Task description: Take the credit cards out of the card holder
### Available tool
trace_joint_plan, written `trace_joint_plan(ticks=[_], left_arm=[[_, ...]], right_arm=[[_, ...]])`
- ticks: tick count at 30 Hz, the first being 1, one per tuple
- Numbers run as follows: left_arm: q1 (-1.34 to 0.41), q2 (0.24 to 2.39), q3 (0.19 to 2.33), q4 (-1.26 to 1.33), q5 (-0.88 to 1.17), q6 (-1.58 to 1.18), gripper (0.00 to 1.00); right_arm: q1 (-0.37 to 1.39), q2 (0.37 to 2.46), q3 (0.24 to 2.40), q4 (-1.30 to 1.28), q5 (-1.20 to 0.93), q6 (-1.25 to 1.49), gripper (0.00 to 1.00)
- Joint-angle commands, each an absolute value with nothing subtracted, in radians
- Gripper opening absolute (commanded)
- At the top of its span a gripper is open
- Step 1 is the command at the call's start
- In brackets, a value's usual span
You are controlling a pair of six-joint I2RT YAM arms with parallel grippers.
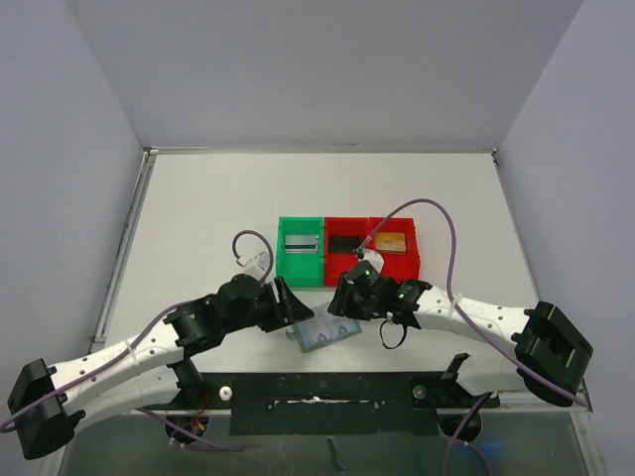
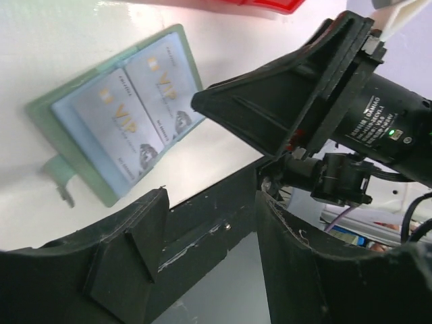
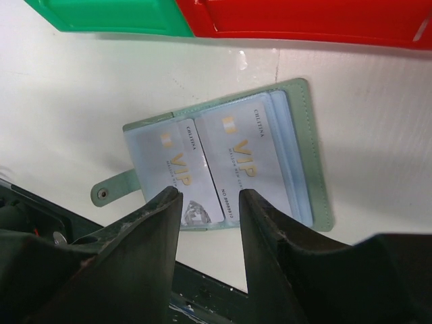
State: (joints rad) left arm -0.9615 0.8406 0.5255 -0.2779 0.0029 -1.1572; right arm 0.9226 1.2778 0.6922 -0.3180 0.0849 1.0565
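Note:
The card holder (image 1: 327, 335) lies open on the white table near the front edge, between both grippers. In the right wrist view its grey-green cover (image 3: 307, 148) frames two pale credit cards with gold VIP print, one in the left pocket (image 3: 177, 165) and one in the right pocket (image 3: 239, 155). My right gripper (image 3: 209, 197) is open and empty, hovering over the holder. My left gripper (image 2: 210, 197) is open and empty, beside the holder (image 2: 61, 135) and off its edge. Both cards (image 2: 135, 101) sit in their pockets.
A green bin (image 1: 300, 251) and two red bins (image 1: 347, 248) (image 1: 394, 248) stand in a row just behind the holder. The black mounting rail (image 1: 327, 392) runs along the table's front edge. The holder's snap tab (image 3: 111, 190) sticks out to the left.

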Motion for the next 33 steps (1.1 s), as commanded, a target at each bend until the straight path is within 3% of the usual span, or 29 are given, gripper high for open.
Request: trace_joint_plan(ticks=[1, 16, 22, 28, 31, 33], left_arm=[[-0.966, 0.914, 0.517, -0.101, 0.076, -1.215, 0.52], [-0.968, 1.248, 0.47, -0.085, -0.034, -1.171, 0.39], [-0.968, 1.28, 0.417, -0.101, -0.061, -1.15, 0.27], [-0.968, 1.277, 0.419, -0.14, -0.089, -1.112, 0.26], [-0.968, 1.287, 0.425, -0.142, -0.089, -1.096, 0.25], [-0.968, 1.298, 0.434, -0.154, -0.092, -1.085, 0.23]], right_arm=[[0.91, 1.251, 0.673, -0.217, 0.05, 1.079, 0.39], [0.899, 1.344, 0.651, -0.118, -0.057, 1.066, 0.34], [0.901, 1.424, 0.67, -0.133, -0.077, 1.053, 0.31], [0.91, 1.458, 0.66, -0.12, -0.087, 1.058, 0.28], [0.911, 1.456, 0.651, -0.102, -0.088, 1.066, 0.19], [0.911, 1.449, 0.642, -0.094, -0.081, 1.077, 0.18]])
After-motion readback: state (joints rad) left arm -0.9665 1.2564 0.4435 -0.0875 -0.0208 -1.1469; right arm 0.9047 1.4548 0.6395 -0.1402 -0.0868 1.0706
